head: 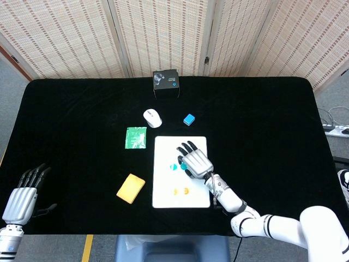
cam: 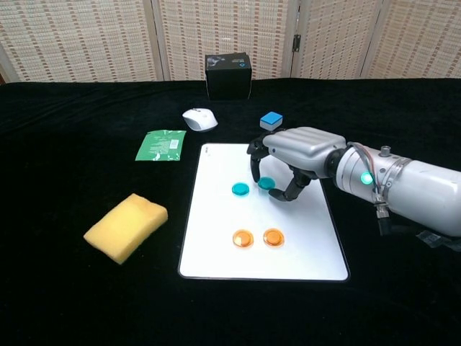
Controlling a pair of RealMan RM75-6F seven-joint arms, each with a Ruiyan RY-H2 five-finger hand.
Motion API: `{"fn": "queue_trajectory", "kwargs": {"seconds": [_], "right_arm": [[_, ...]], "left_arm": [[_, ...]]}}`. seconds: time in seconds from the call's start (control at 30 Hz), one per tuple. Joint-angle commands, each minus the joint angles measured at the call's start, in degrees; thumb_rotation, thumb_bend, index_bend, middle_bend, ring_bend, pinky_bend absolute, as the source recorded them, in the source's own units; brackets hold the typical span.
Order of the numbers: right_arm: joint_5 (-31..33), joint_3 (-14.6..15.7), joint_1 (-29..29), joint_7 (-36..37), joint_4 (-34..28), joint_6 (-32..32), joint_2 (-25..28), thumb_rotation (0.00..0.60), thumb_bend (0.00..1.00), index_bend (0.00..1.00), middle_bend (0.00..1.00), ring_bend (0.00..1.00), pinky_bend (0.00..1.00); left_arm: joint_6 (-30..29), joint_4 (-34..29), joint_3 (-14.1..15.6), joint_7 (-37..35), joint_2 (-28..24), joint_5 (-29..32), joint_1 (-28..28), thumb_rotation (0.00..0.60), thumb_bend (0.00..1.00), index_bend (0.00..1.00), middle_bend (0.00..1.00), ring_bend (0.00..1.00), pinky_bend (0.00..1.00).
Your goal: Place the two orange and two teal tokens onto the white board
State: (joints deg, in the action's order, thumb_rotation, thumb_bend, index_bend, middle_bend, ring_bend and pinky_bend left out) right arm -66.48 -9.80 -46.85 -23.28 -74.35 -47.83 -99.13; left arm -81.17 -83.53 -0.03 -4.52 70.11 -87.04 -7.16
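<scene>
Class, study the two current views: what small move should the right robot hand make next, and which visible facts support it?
Probably lower slightly and release. The right robot hand pinches the second teal token over the white board, just right of the first teal token; both orange tokens already lie on the board, so this is the last one.

Black table [cam: 65, 303]: white board [cam: 302, 245], sponge [cam: 126, 225], mouse [cam: 199, 119].
</scene>
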Motion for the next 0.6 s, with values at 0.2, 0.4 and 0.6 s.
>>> {"fn": "queue_trajectory", "kwargs": {"seconds": [0.2,0.4,0.6], "right_arm": [[0.44,0.23,-0.59,-0.66,0.18,0.07,-0.5,0.6,0.46,0.42,0.14,0.0,0.0],[1.16,0.48,-0.77,-1.31,0.12,0.06,-0.52,0.6,0.46,0.3,0.14,0.0,0.0],[-0.04,-0.13,0.53,-0.36,-2.99,-3.5,2.13,0.6,0.46,0.26,0.14,0.0,0.0]], "left_arm": [[0.11,0.62,0.1,-0.49,0.34,0.08,0.07,0.6,0.18,0.01,0.0,0.0,0.0],[0.22,1.13,0.03,-0.84,0.55,0.21,0.03,0.6,0.17,0.01,0.0,0.0,0.0],[0.13,1.37,-0.08,-1.3,0.5,0.06,-0.08,0.6,0.18,0.01,0.0,0.0,0.0]]}}
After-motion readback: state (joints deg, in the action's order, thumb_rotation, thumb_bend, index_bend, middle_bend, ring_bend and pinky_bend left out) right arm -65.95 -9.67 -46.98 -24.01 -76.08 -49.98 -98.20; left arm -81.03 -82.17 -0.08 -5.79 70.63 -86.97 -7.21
